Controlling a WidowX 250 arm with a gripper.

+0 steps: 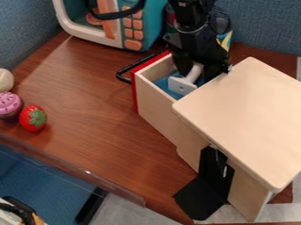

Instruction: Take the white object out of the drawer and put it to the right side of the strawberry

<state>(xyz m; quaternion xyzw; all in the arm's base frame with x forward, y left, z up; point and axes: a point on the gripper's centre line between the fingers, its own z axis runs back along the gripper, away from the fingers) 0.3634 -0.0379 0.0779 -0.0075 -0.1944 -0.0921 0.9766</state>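
Observation:
The black gripper [200,68] hangs over the drawer from the top edge, low at the drawer's opening; whether it holds anything is unclear. Right beneath it, a white object [181,85] with a flat end and a thicker stem lies tilted inside the pulled-out wooden drawer [156,99], its upper end partly hidden by the gripper. Blue material [165,86] shows in the drawer around the object. On the left of the brown table stands the red strawberry [33,118] with its green top.
A pink-topped cupcake [9,104] is beside the strawberry, with a pale round item [5,80] behind. A teal toy microwave [145,27] stands at the back. The wooden cabinet top [244,116] rises at right. A clear edge strip [76,169] runs along the table front.

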